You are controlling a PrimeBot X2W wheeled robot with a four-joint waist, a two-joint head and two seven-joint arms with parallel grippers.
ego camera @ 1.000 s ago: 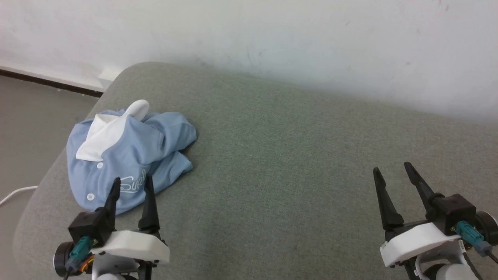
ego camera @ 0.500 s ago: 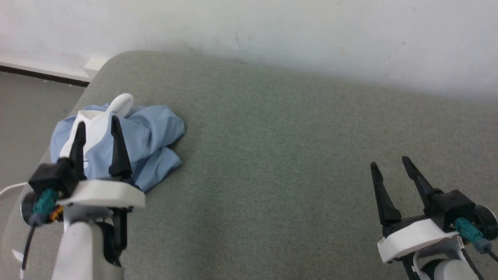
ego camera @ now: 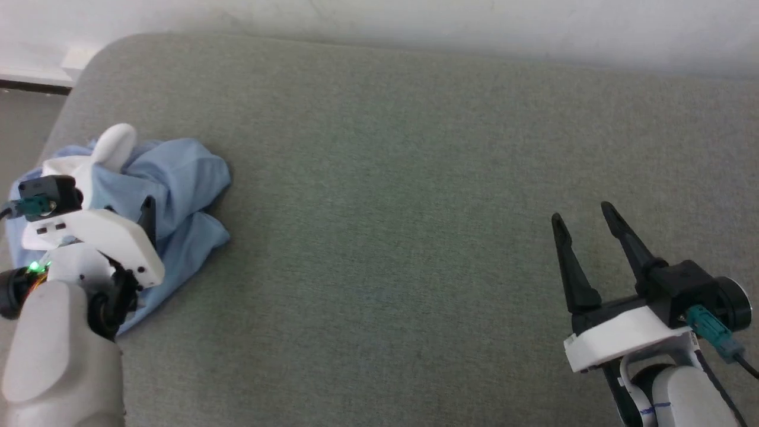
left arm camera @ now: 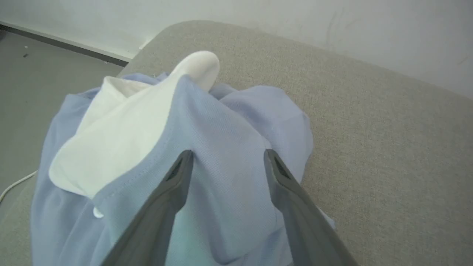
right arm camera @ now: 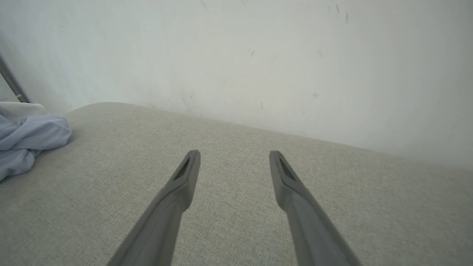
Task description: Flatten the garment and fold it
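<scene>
Garment (ego camera: 184, 172) lies crumpled beneath left hand (left arm camera: 226, 157), fingers (left arm camera: 173, 184) apart.

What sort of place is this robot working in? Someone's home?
Probably a plain indoor room, maybe a test space. A grey-green cushioned surface stands against a bare white wall, grey floor beside it, a crumpled blue shirt on top.

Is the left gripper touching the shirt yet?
Cannot tell. Left wrist view shows the left gripper open over the shirt, with neither contact nor gap plain.
</scene>
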